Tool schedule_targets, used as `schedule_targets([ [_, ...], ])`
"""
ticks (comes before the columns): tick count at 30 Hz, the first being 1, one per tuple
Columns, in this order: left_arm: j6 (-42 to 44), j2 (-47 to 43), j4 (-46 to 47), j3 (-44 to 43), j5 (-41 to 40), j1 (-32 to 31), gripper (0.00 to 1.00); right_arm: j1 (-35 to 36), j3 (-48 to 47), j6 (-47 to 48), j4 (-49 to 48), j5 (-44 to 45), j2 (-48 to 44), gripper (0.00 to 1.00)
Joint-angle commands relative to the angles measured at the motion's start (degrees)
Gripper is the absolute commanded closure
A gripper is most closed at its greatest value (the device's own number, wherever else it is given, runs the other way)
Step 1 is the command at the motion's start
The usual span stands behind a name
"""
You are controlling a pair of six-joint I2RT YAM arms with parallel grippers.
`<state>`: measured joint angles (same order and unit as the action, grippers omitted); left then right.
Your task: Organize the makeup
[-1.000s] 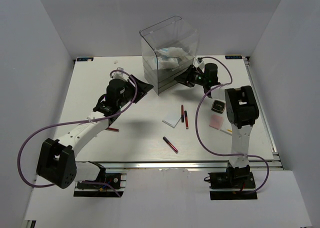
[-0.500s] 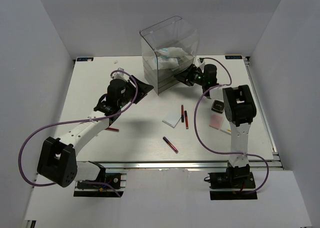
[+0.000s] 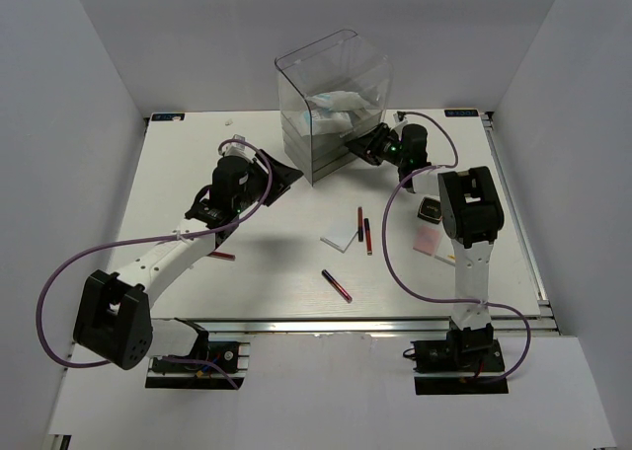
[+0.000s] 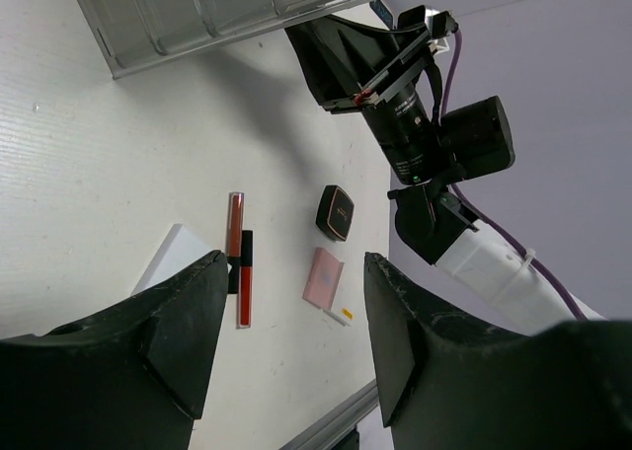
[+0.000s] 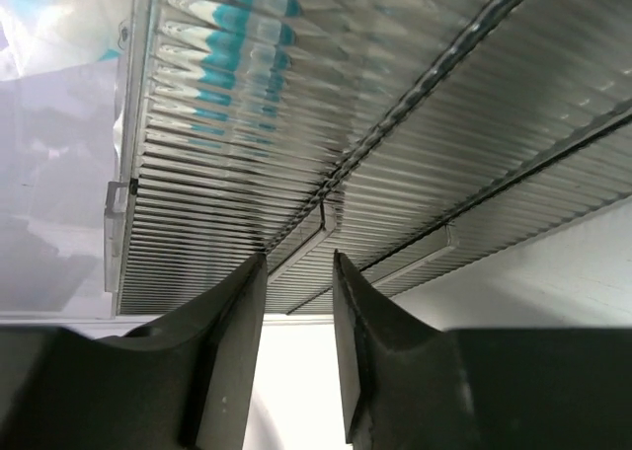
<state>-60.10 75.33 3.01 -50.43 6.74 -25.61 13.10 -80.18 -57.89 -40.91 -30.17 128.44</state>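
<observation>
white table (image 3: 197, 154) | on it: drawer box (image 3: 331, 105), white pad (image 3: 340, 238), pencil sticks (image 3: 336, 285), black compact (image 3: 431, 210), pink palette (image 3: 427, 239)

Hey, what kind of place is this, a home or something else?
Probably a robotics lab test cell: a white table boxed in by white walls, a left arm and right arm bolted to a metal rail at its near edge, and makeup laid out by a clear drawer box.

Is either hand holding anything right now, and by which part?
Left hand is open and empty. Right hand straddles a drawer pull on the clear drawer box; whether it grips it cannot be told.
</observation>
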Motion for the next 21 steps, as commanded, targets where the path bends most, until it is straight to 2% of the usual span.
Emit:
schedule_targets([
  [1,-0.3,-0.4,-0.5,-2.3,-0.2,0.3,0.33,-0.2,-2.5,-2.1,-3.5,4.0,0.8,0.65],
  [3,-0.4,-0.3,-0.3,-2.4,-0.2,0.3,0.33,-0.1,-2.2,-2.2,-3.8,4.2,0.8,0.7],
  [4,-0.4,-0.2,-0.3,-2.5,-0.2,0.3,0.33,-0.1,-1.7,-2.2,-4.0,4.2,0.8,0.77],
  [9,-0.6,-0.1,0.3,-2.2,-0.1,0.3,0.33,-0.3,1.1,-2.9,-5.9,3.5,-0.4,0.94],
  [13,-1.2,-0.4,1.3,-1.3,-0.1,0.2,0.33,-0.9,4.4,-3.5,-7.9,2.7,-2.1,0.98],
  [21,-1.2,-1.0,2.4,0.0,-0.1,0.2,0.33,-3.4,15.5,-4.4,-10.9,1.2,-8.7,0.99],
])
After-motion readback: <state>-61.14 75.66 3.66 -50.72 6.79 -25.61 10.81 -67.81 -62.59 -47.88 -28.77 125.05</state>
